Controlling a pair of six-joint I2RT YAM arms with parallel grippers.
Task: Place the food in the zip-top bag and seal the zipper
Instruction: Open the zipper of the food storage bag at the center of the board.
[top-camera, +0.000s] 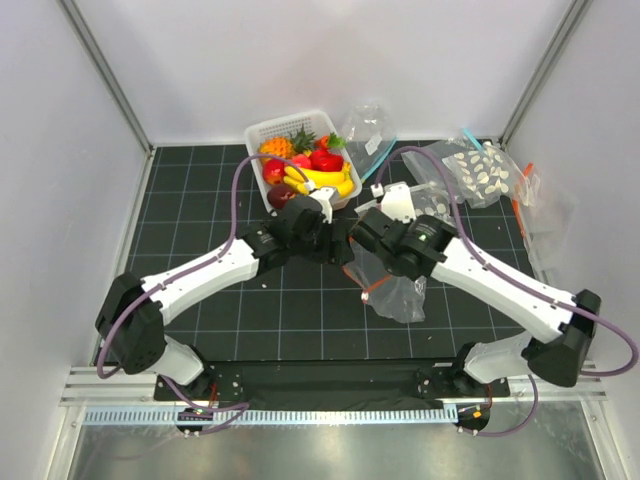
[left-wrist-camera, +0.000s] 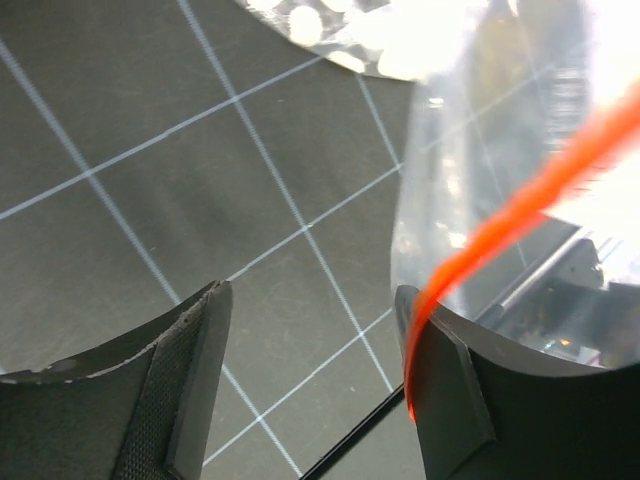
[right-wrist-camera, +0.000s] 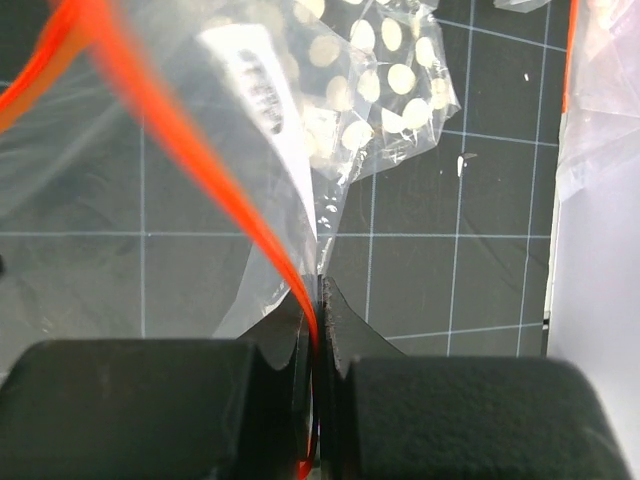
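Our right gripper (right-wrist-camera: 318, 330) is clamped on the zipper (right-wrist-camera: 200, 165), holding the bag (top-camera: 392, 288) mid-table. Our left gripper (left-wrist-camera: 310, 340) is spread wide, the zipper brushing one finger. The bag looks light, floppy and slippery, so we'd grip its stiffer zipper edge. The food (top-camera: 315, 172) sits far, in the basket (top-camera: 283, 121).

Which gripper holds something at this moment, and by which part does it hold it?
The right gripper pinches the clear crinkly plastic bag by its orange-red zip strip, jaws shut. The left gripper is open, holding nothing.

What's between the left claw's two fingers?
Left wrist view: bare gridded mat between the left gripper's fingers; the zipper hugs one finger's inner edge.
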